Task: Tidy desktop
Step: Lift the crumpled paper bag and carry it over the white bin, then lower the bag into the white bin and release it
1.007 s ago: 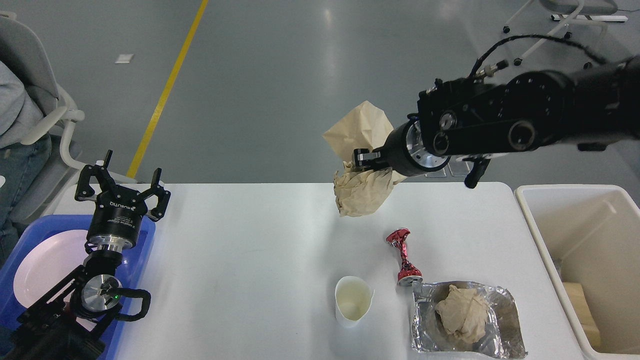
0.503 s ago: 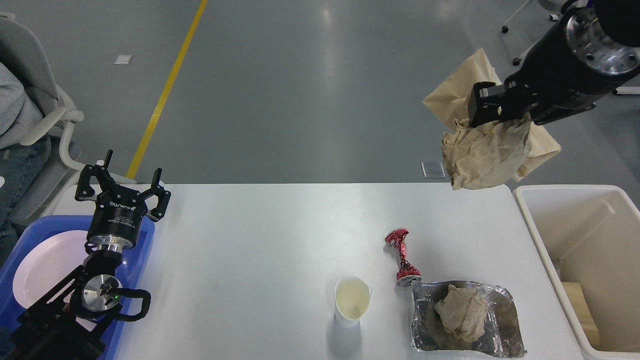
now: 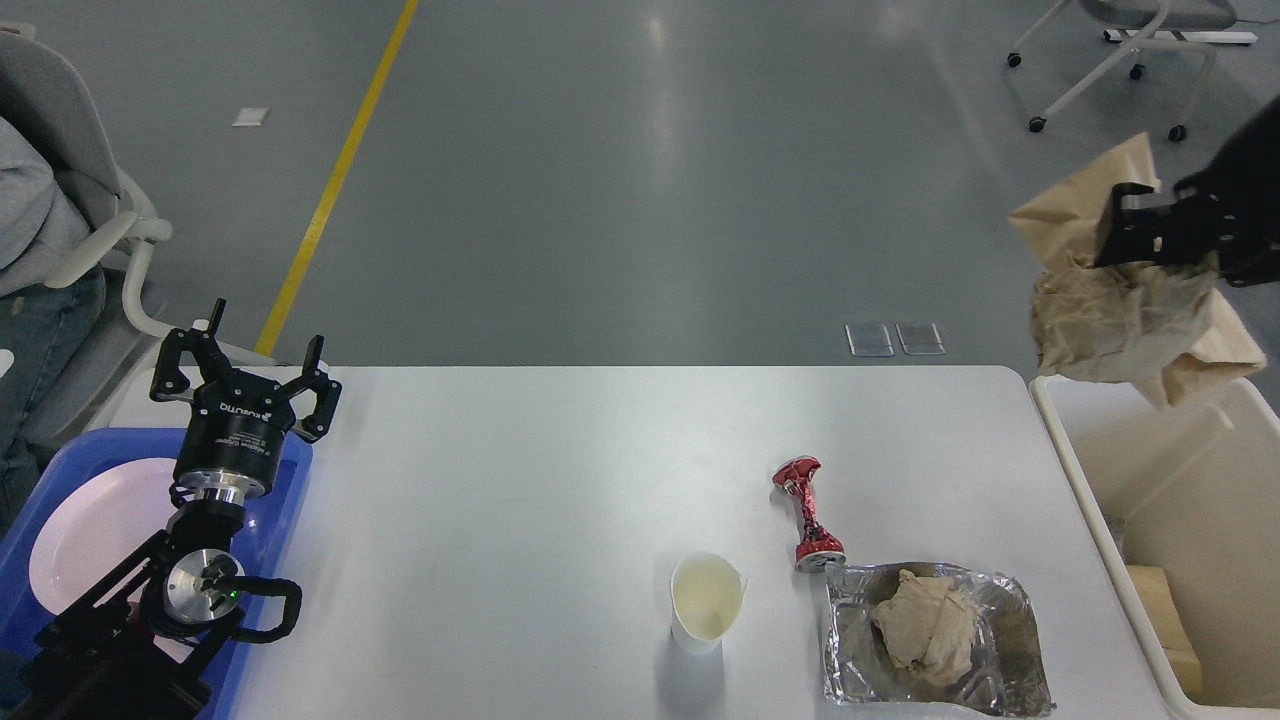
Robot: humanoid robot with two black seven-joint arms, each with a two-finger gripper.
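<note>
counter [image 3: 520,480], wide, flat, white, rounded at corners, filling lower middle of view over grey polished floor [image 3: 620,180] with yellow line [image 3: 335,175]. on it: white paper cup [image 3: 706,601], crushed red metal can [image 3: 808,514] touching crinkled silver foil tray [image 3: 935,640] with tan paper wad [image 3: 925,625] inside. blue plastic tray [image 3: 290,500] with white plate [image 3: 90,530] at left edge; cream rectangular bin [image 3: 1170,470] at right. left claw [image 3: 245,378] spread wide, empty, above blue tray. right claw [image 3: 1150,225] clenched on crumpled brown paper bag [image 3: 1125,320], above bin's far end.
</note>
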